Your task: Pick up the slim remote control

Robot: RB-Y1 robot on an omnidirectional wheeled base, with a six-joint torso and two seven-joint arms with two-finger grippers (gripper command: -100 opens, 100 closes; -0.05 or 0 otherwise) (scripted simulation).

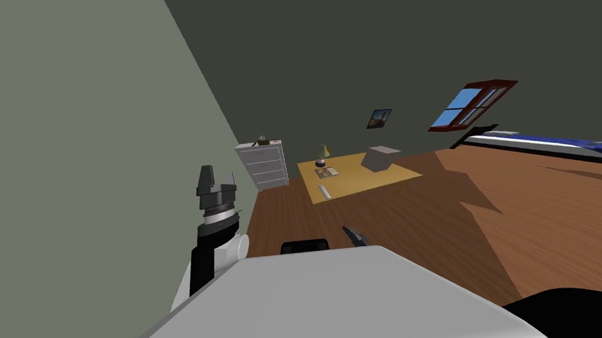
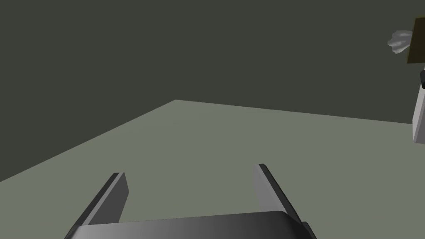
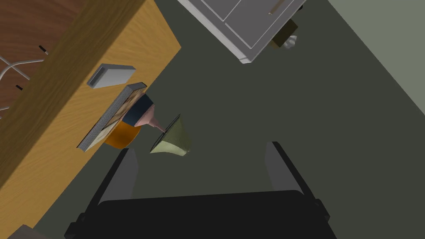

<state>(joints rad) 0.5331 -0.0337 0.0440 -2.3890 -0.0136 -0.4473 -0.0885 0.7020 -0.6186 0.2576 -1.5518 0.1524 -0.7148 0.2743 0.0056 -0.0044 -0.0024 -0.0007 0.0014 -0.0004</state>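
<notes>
The remote (image 1: 324,192) lies flat on the yellow table (image 1: 352,179), just beside the book (image 1: 327,172) and near the lamp (image 1: 321,153), far from both grippers. The right gripper (image 3: 202,146) has its fingers spread wide and holds nothing. The left gripper (image 2: 190,170) is up by the wall (image 1: 62,126), fingers spread too.

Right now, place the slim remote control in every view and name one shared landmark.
Head view: slim light grey remote control on the yellow wooden table, near its edge facing me.
Left wrist view: not in it.
Right wrist view: the remote on that table, beside the flat book.
Landmark: lamp with the olive-green shade, past the book in both.
</notes>
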